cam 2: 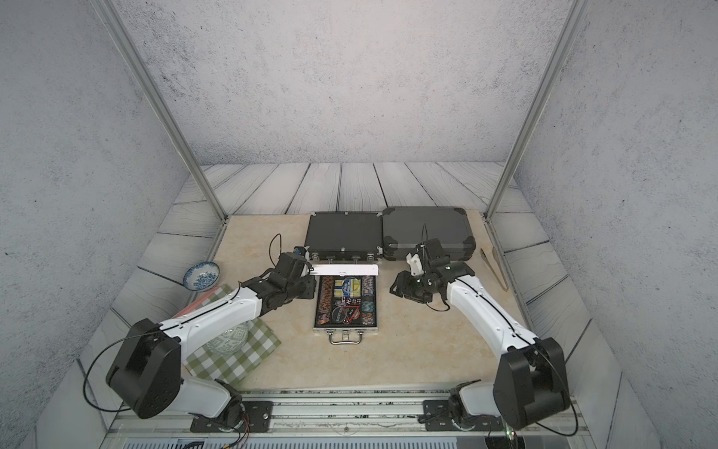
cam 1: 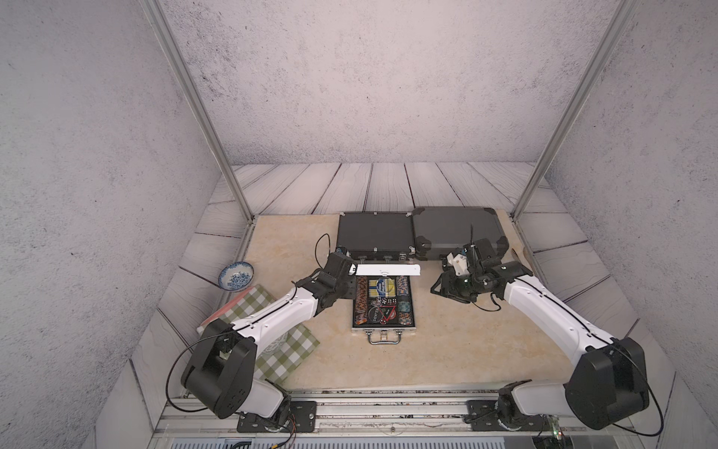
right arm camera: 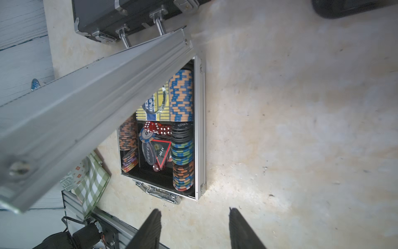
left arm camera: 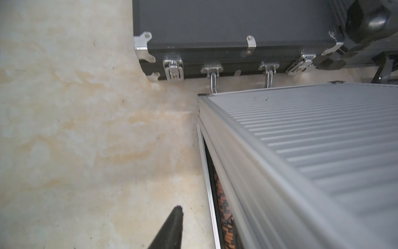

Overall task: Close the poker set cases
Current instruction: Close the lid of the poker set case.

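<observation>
Silver poker case [cam 1: 384,307]: open at the middle of the table [cam 1: 466,350], carry handle [cam 1: 384,336] at 6 o'clock, chips [right arm camera: 181,97] and dice bare in the tray.
Lid [cam 1: 388,269]: hinged on the case's 12 o'clock edge and standing about upright; both top views see it edge-on as a pale strip.
Black cases [cam 1: 375,233]: two, side by side at 12 o'clock of the silver one. Both look shut, though I cannot read every latch.
Left gripper [cam 1: 351,269]: at the 9 o'clock end of the lid's top edge. The left wrist view shows one finger [left arm camera: 174,217], with bare table between it and the lid's side. The lid hides the other finger, so I cannot tell whether it is clamped or apart.
Right gripper [right arm camera: 195,211]: at 3 o'clock of the silver case, fingers apart, touching nothing.
Step, as I judge it: tipping the lid toward 6 o'clock.
Risk, fall-back: a lid freed near upright may drop toward 12 o'clock onto the black case's handle.
Risk, slam: let go past upright, it could bang down and jolt the chips.
Risk, skew: pushing at one end only may twist the lid or swing the case on the smooth table.
Risk, jam: any chip standing proud would hold the lid off its latches.
</observation>
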You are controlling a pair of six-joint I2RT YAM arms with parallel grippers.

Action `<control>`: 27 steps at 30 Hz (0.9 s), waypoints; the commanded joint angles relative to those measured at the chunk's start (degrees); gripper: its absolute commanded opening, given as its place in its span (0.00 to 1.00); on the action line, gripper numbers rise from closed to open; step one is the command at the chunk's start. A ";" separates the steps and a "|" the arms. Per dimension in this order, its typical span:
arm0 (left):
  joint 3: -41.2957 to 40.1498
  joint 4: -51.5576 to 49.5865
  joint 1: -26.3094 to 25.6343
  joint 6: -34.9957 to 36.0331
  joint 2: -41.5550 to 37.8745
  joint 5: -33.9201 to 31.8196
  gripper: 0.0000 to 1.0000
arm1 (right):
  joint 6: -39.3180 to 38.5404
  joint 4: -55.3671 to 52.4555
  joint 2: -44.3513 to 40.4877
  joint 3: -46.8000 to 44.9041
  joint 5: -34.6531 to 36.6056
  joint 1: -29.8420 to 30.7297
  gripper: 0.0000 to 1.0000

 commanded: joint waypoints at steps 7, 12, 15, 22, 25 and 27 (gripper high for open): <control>-1.88 -0.94 0.03 -3.46 -2.04 5.08 0.42 | 8.89 11.42 4.01 -4.61 -6.17 2.30 0.53; -2.25 -1.21 0.03 -3.50 -1.86 5.83 0.42 | 14.36 18.62 5.84 -7.42 -9.23 2.35 0.53; -2.37 -1.35 0.03 -3.44 -2.10 5.92 0.42 | 15.75 20.33 6.40 -7.84 -9.27 2.42 0.53; -1.98 -3.86 0.02 -2.06 -2.21 5.58 0.42 | 17.93 22.87 7.62 -8.65 -9.43 2.37 0.53; -1.12 -7.34 0.03 -2.03 -1.69 4.84 0.38 | 18.28 23.48 8.05 -9.14 -9.43 2.31 0.53; 0.42 -11.42 0.03 -2.44 -1.10 4.72 0.37 | 18.37 23.92 8.25 -9.34 -9.43 2.35 0.53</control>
